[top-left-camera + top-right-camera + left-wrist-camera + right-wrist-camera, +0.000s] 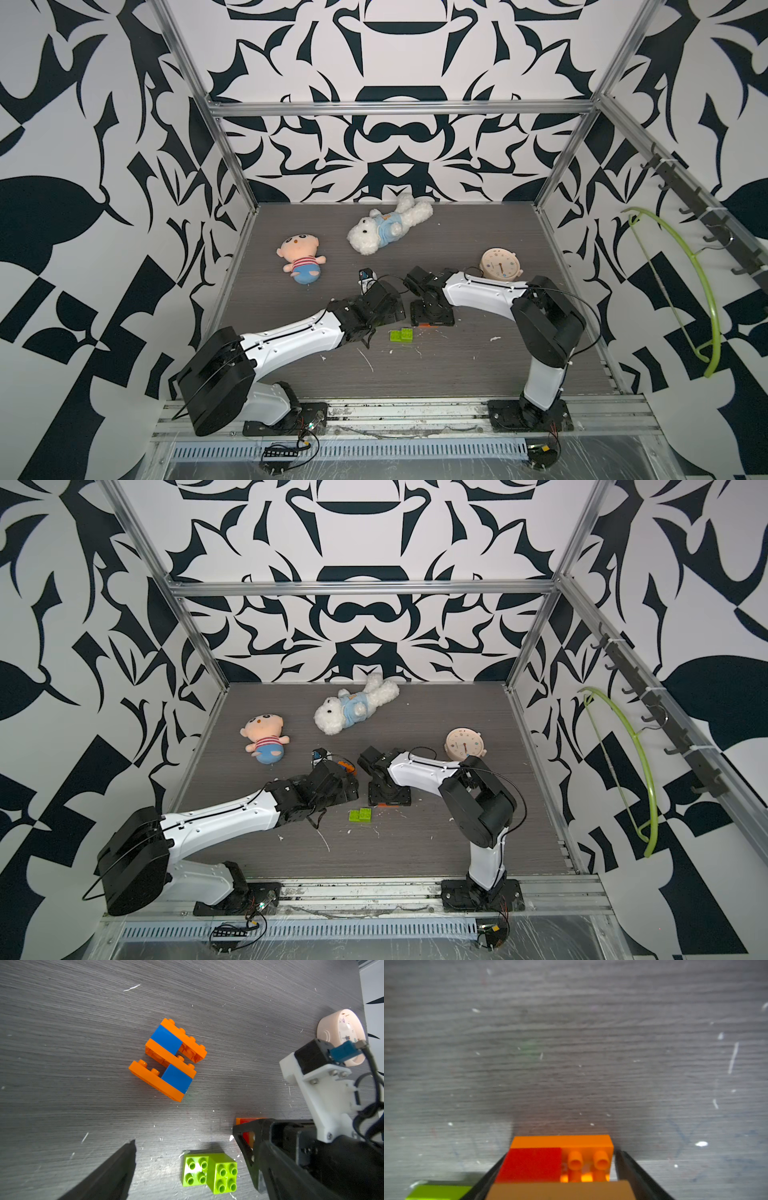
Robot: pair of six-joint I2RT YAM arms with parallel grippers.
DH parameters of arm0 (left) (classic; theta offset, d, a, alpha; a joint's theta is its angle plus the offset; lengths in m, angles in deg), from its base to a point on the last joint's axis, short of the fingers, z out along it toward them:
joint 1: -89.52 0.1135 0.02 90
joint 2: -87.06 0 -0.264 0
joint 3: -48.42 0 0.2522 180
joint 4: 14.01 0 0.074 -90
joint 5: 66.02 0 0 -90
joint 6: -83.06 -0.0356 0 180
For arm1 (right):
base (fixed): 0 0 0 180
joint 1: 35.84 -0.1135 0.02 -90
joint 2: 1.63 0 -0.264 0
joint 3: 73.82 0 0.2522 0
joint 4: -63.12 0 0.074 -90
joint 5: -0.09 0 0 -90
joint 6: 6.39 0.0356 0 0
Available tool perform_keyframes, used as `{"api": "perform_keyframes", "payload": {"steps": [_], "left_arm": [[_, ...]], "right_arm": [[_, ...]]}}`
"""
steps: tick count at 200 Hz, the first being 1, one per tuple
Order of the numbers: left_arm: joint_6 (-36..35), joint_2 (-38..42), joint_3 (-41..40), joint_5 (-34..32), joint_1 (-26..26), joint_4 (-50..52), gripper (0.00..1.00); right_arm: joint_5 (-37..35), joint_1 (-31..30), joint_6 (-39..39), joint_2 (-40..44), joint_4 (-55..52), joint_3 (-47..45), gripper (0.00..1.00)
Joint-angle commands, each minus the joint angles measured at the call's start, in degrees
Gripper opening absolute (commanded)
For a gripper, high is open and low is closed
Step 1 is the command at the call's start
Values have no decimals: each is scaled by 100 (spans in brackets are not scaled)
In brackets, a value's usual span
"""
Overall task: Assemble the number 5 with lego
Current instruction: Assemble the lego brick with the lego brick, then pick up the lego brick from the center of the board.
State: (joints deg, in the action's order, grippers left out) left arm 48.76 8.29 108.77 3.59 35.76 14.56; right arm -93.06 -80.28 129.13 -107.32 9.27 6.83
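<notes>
**Left jaws:** stand wide apart, grip nothing. Hang low over the desk (478,365) near its centre. Show both fingers (116,1169) in the left wrist view, clear of every brick.

**Orange-and-blue lego cluster** (168,1059)**:** lies flat on the desk, three orange bars joined by two blue bricks. Sits ahead of the left jaws, untouched. Hides mostly under the left arm from above; shows only an orange edge (347,766) in a top view.

**Green lego pair** (401,335) (209,1172)**:** rests studs up on the desk, two lime bricks touching side by side. Lies between the two arms, apart from the left fingers, just beside the right jaws.

**Orange, red and tan lego cluster** (560,1159)**:** sits right between the right jaws, with a finger (633,1169) at either side. Meets one finger on the red side; too blurred at the other to separate contact from a thin gap. Shows an orange edge (428,327) at desk level from above.

**Right jaws:** point down at the desk. Cannot tell whether clamped on the cluster or merely bracketing it.

**Far side of desk:** clock (500,264), plush doll (301,259), white plush bear (386,228), all well apart from the bricks.
</notes>
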Motion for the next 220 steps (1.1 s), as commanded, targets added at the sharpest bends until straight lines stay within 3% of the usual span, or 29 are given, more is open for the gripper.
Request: {"api": "perform_keyframes", "payload": {"steps": [1,61,161,220], "left_arm": [[-33,107,43,-62,6,116,99],[-15,72,43,-45,6,97,99],[28,226,-50,-146,6,171,99],[147,810,-388,-426,6,338,99]], "right_arm": [[-123,6,54,57,-154,-45,76],[-151,8,35,126,-183,-99,68],[-229,-5,47,594,-564,64,65],[-184,-492,449,826,-792,387,65]]}}
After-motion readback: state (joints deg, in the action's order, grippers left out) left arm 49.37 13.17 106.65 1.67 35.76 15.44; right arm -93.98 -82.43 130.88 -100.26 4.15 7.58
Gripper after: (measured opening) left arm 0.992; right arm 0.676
